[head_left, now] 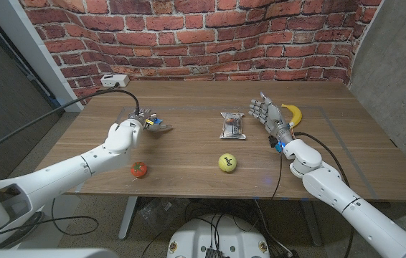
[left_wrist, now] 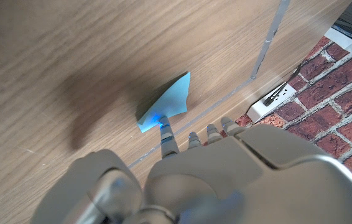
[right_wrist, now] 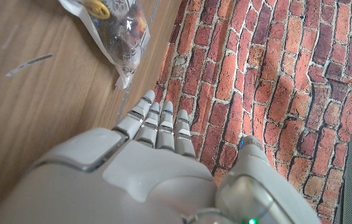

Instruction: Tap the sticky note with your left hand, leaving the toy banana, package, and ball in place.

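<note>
Item one: the wooden table (head_left: 189, 172), set before a red brick wall (head_left: 189, 36).

Item two: the sticky note (left_wrist: 166, 104), pale blue. We find it on the table's left half, toward the far edge, directly under the left robot hand (head_left: 133, 129). In the left wrist view one fingertip (left_wrist: 165, 130) reaches its near edge and appears to touch it, and one corner of the note seems to lift off the wood. We record the left robot hand as holding nothing, its fingers stretched forward over the note with small gaps between them.

Item three: the package (head_left: 232, 125), a clear bag with dark and coloured contents, lying near the table's middle, just left of the right robot hand (head_left: 266, 113).

Item four: the toy banana (head_left: 293, 113), yellow, lying just to the right of the right robot hand, apart from it as far as we can tell.

Item five: the ball (head_left: 227, 163), yellow-green, nearer the front edge, in front of the package and apart from it.

Item six: a small red-orange toy fruit (head_left: 139, 169), near the front edge, beside the left forearm.

Item seven: a white box (head_left: 114, 79) at the far left corner of the table.

Item eight: the right robot hand, raised, fingers extended and close together, gripping nothing.
</note>
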You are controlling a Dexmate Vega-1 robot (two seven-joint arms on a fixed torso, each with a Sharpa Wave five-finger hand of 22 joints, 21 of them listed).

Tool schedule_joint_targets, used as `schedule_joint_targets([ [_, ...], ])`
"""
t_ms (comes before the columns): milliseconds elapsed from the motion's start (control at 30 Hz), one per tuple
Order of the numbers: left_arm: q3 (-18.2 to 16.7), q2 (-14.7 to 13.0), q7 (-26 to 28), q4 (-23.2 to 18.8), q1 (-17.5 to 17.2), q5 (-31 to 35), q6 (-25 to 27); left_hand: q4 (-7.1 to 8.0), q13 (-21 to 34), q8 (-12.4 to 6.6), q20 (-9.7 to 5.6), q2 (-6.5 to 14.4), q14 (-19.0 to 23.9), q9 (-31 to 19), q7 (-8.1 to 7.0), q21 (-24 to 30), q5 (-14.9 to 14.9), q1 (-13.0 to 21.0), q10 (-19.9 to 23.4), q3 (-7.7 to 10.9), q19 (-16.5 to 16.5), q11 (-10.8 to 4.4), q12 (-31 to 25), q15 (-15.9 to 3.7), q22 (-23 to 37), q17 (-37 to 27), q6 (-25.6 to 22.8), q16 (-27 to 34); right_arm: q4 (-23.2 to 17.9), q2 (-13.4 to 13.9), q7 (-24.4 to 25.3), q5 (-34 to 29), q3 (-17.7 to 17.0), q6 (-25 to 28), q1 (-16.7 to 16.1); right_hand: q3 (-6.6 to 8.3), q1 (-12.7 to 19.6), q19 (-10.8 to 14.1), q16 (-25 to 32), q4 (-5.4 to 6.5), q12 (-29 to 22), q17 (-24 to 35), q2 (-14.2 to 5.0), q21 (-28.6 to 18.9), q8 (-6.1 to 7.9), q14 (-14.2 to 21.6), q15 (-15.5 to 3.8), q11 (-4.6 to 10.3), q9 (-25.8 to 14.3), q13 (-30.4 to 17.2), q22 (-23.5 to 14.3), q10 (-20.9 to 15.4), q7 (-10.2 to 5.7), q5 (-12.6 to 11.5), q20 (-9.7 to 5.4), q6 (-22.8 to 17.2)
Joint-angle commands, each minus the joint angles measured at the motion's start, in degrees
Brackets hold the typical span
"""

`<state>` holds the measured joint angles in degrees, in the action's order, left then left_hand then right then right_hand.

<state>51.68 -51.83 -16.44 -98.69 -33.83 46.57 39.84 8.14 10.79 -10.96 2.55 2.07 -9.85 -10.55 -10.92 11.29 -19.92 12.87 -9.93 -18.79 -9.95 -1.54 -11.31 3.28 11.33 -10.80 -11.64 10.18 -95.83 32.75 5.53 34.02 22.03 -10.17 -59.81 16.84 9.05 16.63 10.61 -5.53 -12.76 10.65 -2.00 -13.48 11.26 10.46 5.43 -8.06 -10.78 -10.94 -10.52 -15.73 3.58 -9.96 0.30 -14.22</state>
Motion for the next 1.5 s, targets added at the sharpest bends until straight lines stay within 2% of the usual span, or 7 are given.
schedule_joint_targets([
  [33,0.9,0.8,0.5,1.0,0.5,-0.9,-1.2,0.05,0.2,0.11,-0.43,0.2,-17.5,-0.1,0.08,0.7,-0.3,-0.3,-11.8,-0.03,-25.3,0.34,0.0,-0.23,0.2,-0.2,-0.2,0.4,-0.3,0.0,0.1,-0.2,0.0,0.2,0.3,-0.01,-0.1,0.0,0.2,-0.35,-0.2,0.2,-0.43,0.1,0.16,0.3,0.02,0.1,-0.2,-0.1,-0.3,-0.6,-0.13,-0.2,-0.06,-0.1],
  [300,0.3,0.8,1.4,0.1,0.2,-2.0,-1.3,0.02,0.2,0.03,-0.39,0.3,-17.4,-0.1,0.07,0.8,-0.3,-0.3,-11.7,0.02,-25.1,0.44,-0.1,-0.21,0.2,-0.2,-0.2,0.5,-0.3,0.0,0.1,-0.1,-0.2,-0.2,0.0,-0.02,-0.2,0.0,0.2,-0.36,-0.3,0.2,-0.43,0.1,0.16,0.3,0.1,0.07,-0.2,-0.1,-0.3,-0.7,-0.12,-0.2,-0.02,-0.1],
  [900,1.4,2.3,1.7,0.5,0.8,-2.9,-1.1,-0.05,0.2,-0.15,-0.27,0.5,-17.0,-0.1,0.11,1.3,-0.4,-0.3,-11.3,0.12,-24.2,0.7,-0.4,-0.07,0.2,-0.2,-0.5,0.7,0.0,0.1,-0.5,0.1,-0.2,-0.2,0.3,-0.05,-0.2,-0.1,0.2,-0.39,-0.2,0.2,-0.45,0.3,0.11,0.3,0.1,0.05,-0.2,-0.1,-0.3,-0.7,-0.08,-0.2,0.09,-0.1],
  [1500,1.6,2.3,1.7,-1.9,-0.3,-4.2,2.1,-0.11,0.2,-0.4,-0.16,0.7,-16.6,-0.1,0.39,1.5,-0.4,-0.3,-10.9,0.21,-23.7,0.92,-0.6,0.1,0.2,-0.2,-1.0,0.9,1.0,-0.3,-1.9,0.5,0.4,-0.3,1.5,-0.15,-0.5,-0.1,0.2,-0.31,-0.2,0.2,-0.46,0.4,0.11,0.3,0.04,0.01,-0.2,-0.1,-0.3,-0.7,-0.12,-0.2,0.13,-0.1],
])
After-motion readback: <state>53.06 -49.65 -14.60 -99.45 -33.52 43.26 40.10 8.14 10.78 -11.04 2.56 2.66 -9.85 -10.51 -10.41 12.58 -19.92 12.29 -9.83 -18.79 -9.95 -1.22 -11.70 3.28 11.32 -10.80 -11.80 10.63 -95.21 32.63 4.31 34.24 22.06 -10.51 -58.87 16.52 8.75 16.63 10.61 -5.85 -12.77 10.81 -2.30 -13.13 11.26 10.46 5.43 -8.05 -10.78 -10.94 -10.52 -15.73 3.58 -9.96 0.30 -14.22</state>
